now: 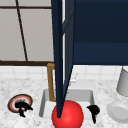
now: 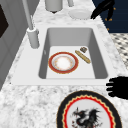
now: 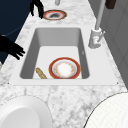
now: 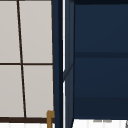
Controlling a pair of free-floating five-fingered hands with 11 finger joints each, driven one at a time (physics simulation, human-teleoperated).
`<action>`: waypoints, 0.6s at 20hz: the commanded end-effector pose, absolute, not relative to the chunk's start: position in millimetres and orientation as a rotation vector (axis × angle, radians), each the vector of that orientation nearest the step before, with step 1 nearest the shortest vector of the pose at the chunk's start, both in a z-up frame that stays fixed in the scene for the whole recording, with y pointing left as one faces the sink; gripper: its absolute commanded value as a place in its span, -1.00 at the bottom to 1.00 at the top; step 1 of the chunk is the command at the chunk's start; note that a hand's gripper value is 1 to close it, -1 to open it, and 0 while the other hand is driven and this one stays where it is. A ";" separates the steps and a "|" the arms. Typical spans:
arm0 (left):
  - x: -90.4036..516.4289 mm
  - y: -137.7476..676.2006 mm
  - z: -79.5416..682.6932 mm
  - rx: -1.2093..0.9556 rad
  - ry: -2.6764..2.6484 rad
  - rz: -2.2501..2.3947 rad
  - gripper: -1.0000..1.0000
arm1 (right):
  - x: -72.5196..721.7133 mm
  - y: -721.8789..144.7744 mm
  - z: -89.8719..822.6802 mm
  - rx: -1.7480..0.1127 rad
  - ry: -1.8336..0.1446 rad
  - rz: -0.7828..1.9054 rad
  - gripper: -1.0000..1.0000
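Front view gives you the left hand over the dragon plate, a black-rimmed dish with a red scalloped ring and a dark dragon on white, lying on the marble surface left of the sink. Its fingers hang down, relaxed, holding nothing. Your right hand hovers by the sink's right edge, fingers loose and apart. Inside the sink lies a red-rimmed plate; a white plate sits to the sink's right.
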State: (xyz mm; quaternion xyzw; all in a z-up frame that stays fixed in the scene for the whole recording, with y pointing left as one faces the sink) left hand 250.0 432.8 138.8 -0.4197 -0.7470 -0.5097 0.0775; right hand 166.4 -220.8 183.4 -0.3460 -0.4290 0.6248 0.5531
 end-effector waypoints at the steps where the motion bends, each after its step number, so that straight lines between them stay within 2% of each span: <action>1: 250.0 432.9 138.8 -1.257 -2.238 -1.527 0.00 | 188.7 -220.7 193.5 -0.870 -1.032 1.477 -1.00; 5: 250.1 432.6 138.7 -1.250 -2.242 -1.526 0.00 | 219.3 -220.8 201.0 -0.873 -1.047 1.465 -1.00; 12: 250.1 432.4 138.5 -1.243 -2.245 -1.524 0.00 | 264.7 -218.4 203.8 -0.996 -1.138 1.422 -1.00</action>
